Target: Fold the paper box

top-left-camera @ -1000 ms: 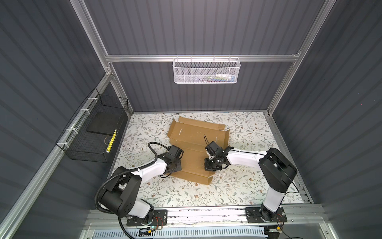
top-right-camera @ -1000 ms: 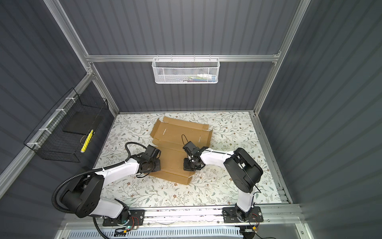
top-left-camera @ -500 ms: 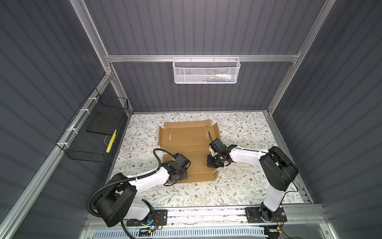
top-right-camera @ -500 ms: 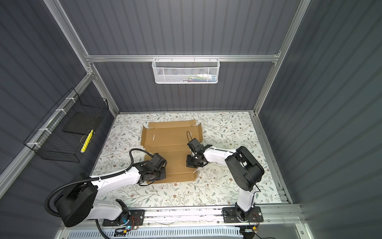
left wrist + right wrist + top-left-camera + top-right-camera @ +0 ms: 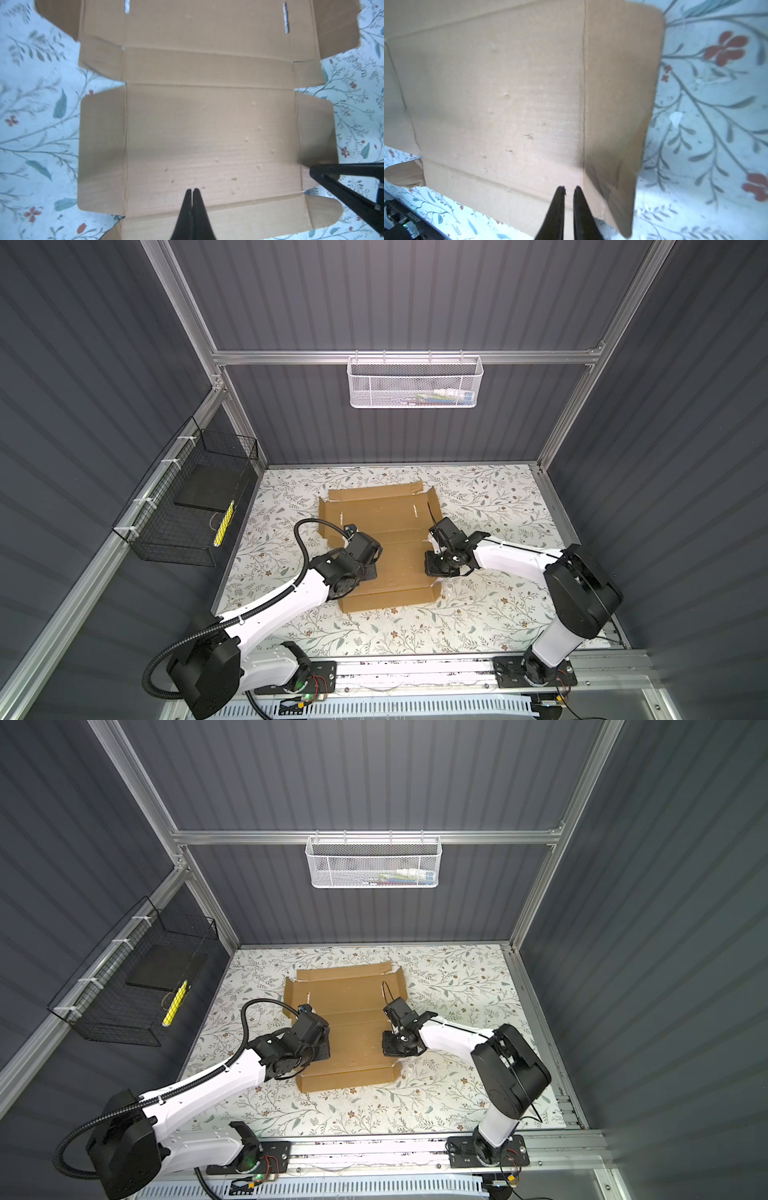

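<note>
The paper box (image 5: 386,531) lies unfolded at the centre of the table (image 5: 478,614), judged light, stiff, bending only at creases, best taken by a side-flap edge; left tool (image 5: 192,190), at its 8 o'clock, is pressed together, right tool (image 5: 569,188), at 4 o'clock, slightly spread, both empty.

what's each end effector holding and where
Nothing is held: the left end effector is shut and empty, the right end effector slightly open, both over the paper box.
</note>
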### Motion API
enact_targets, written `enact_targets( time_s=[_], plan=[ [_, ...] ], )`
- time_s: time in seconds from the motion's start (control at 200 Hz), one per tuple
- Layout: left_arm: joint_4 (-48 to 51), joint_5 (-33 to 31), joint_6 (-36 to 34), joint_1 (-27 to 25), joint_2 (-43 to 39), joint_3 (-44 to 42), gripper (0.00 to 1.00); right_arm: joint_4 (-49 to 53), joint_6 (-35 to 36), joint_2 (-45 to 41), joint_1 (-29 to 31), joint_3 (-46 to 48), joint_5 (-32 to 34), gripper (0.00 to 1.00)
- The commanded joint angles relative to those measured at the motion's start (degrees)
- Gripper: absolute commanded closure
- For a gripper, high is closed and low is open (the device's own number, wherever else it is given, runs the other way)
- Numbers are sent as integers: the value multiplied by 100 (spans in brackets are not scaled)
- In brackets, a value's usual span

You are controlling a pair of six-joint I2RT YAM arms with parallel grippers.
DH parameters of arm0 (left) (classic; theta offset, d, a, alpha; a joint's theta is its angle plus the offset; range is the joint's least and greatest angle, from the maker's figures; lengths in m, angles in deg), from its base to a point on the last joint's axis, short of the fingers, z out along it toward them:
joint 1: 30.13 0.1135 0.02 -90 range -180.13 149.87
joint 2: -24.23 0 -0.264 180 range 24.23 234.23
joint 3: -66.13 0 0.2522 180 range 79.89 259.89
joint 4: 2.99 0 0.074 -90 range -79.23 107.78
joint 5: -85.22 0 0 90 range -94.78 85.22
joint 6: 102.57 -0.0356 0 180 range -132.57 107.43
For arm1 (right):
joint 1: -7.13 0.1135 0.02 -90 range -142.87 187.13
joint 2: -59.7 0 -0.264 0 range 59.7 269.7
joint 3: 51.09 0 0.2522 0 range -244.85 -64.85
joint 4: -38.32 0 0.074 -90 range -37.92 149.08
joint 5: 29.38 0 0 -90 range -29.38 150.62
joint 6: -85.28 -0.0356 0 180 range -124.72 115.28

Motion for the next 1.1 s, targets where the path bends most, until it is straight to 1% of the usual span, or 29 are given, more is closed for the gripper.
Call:
enact_targets(
  time_s=[0.0, 0.075, 0.15, 0.245, 0.295, 0.385, 0.5, 0.695, 0.796, 0.936, 1.096],
  plan=[
    [427, -543, -569, 131, -21, 527, 100, 152, 89, -389, -4, 81, 232, 84],
    [548, -502, -790, 405, 26, 854, 100, 220, 131, -627, -5, 101, 308, 83],
    [596, -174, -1102, 828, 107, 1139, 100, 277, 151, -859, -4, 125, 375, 81],
    [645, 155, -1492, 1311, 288, 1470, 92, 322, 160, -1149, -5, 136, 424, 79],
    [689, 292, -1712, 1545, 432, 1664, 89, 341, 169, -1291, -5, 128, 456, 78],
    [718, 789, -2025, 2037, 740, 2002, 86, 414, 220, -1503, -14, 86, 546, 76],
    [460, 1298, -2286, 2565, 1047, 2170, 77, 584, 321, -1634, -38, -42, 666, 72],
    [130, 2034, -2517, 3276, 1733, 2362, 69, 749, 464, -1607, -181, -274, 706, 67],
    [85, 2157, -2633, 3534, 2119, 2500, 67, 714, 493, -1521, -317, -351, 663, 66],
    [-51, 2472, -2789, 3949, 2581, 2662, 60, 651, 536, -1304, -525, -488, 542, 64],
    [-104, 2761, -2901, 4339, 3135, 2918, 59, 624, 617, -973, -703, -716, 413, 63]
  ],
)
